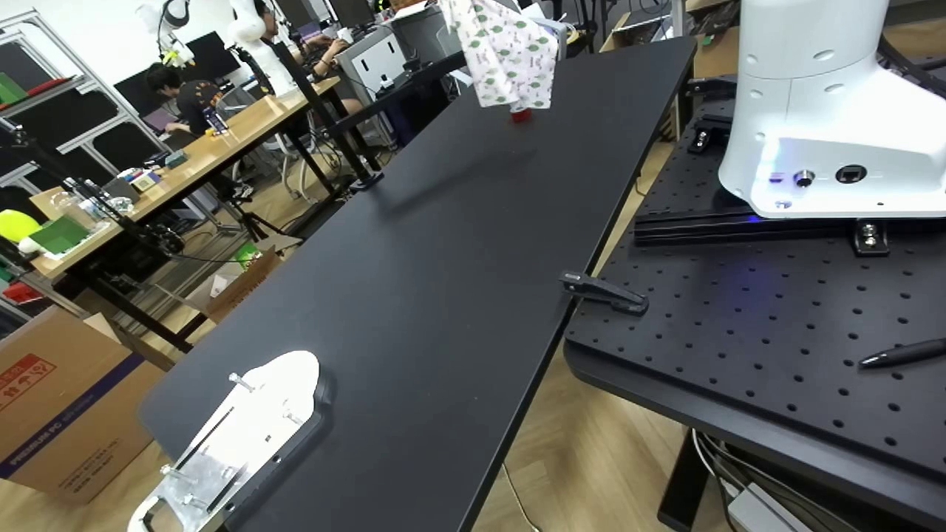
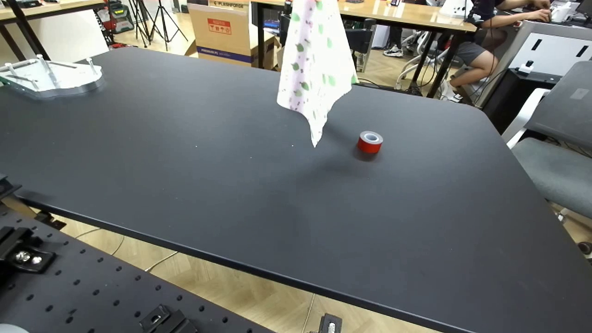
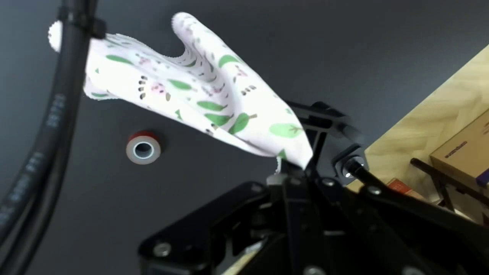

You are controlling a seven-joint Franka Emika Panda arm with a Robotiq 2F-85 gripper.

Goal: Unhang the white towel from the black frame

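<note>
Clamps 1 end of the white leaf-print towel (image 3: 214, 99) in the Robotiq gripper (image 3: 294, 170), lower centre of the wrist view. Hangs upper centre in an exterior view, above the black table (image 2: 208, 162).

One towel (image 2: 319, 60), one tape roll (image 2: 369, 147), one black frame (image 1: 399, 92), one pen (image 1: 905, 353)

Both exterior views slant down across the surface (image 2: 222, 185); the wrist view faces it, close behind the jaws.

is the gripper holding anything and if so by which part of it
Yes: the gripper appears to pinch the white towel by one narrow end.
</note>
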